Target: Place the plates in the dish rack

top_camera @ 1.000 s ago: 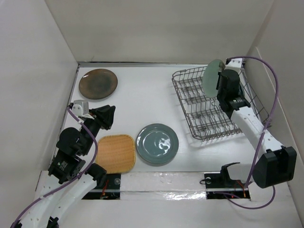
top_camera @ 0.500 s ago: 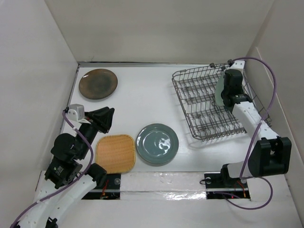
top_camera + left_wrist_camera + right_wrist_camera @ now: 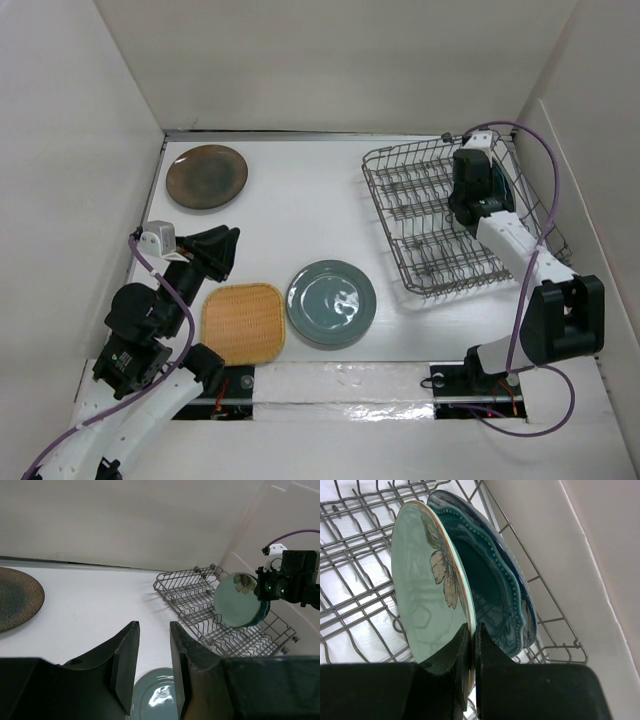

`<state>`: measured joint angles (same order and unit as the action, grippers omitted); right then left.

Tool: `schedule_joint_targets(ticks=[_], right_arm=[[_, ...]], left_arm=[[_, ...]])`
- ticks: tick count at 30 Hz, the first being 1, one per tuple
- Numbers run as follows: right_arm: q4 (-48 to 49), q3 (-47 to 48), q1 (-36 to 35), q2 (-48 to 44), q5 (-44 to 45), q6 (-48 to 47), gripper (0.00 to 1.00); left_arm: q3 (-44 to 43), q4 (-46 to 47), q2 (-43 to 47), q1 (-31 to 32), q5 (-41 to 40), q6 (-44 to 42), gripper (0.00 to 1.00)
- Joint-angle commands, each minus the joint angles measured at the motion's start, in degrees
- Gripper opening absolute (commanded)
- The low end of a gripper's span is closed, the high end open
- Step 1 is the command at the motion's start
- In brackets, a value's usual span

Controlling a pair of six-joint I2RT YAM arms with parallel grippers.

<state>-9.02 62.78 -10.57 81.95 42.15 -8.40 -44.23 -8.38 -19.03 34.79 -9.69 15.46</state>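
My left arm [image 3: 150, 330] sits folded at the near left, and the left gripper [image 3: 215, 255] points toward the far side, its jaws parted with nothing between them. My right arm [image 3: 520, 245] reaches forward along the right side. The right gripper [image 3: 472, 640] is pinched tight on a pale green plate [image 3: 420, 580] at the rim.

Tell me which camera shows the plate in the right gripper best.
The right wrist view: the pale green flower plate fills it, edge pinched by the right gripper, standing beside the teal scalloped plate. The left wrist view shows its face, small and distant. In the top view the right arm hides it.
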Motion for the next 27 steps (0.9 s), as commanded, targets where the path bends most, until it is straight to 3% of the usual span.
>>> schedule_joint_targets(ticks=[1, 2, 5, 9, 15, 20, 23, 25, 26, 27], right_arm=[[5.95, -0.03, -1.47, -0.65, 5.66, -1.00, 0.08], [5.77, -0.64, -2.08, -0.91, 5.75, -0.48, 0.10], [6.64, -3.01, -2.88, -2.32, 7.42, 2.86, 0.31], [6.12, -5.13, -2.18, -3.99, 4.79, 8.22, 0.47], [2.34, -3.11, -0.51, -6.53, 0.75, 14.63, 0.58], [-1.87, 1.63, -1.12, -12.07, -8.48, 17.19, 0.66], [-3.37, 4.27, -3.41, -14.27, -13.32, 18.60, 0.66], [-3.99, 5.33, -7.26, -15.32, -14.90, 19.04, 0.60], [-3.99, 5.77, -9.01, -15.68, -17.25, 19.21, 0.54], [-3.64, 5.60, -12.86, -16.03, -18.76, 19.74, 0.29]], left_arm=[[-0.25, 3.02, 0.57, 0.20, 0.03, -0.52, 0.28], [-0.16, 3.02, 0.13, 0.20, -0.06, -0.52, 0.28], [-0.24, 3.02, 0.13, 0.20, 0.02, -0.52, 0.28], [-0.16, 2.93, -0.57, 0.20, -0.24, -0.52, 0.28], [0.02, 2.93, -0.66, 0.20, -0.85, -0.61, 0.28], [0.10, 3.11, -1.28, 0.20, -1.12, -0.61, 0.28], [-0.16, 2.41, -2.50, 0.20, -1.99, -0.52, 0.28], [-0.25, 2.40, -2.68, 0.20, -2.08, -0.61, 0.27], [0.10, 2.75, -2.68, 0.20, -2.26, -0.61, 0.26], [0.19, 2.93, -2.68, 0.20, -2.52, -0.61, 0.24]])
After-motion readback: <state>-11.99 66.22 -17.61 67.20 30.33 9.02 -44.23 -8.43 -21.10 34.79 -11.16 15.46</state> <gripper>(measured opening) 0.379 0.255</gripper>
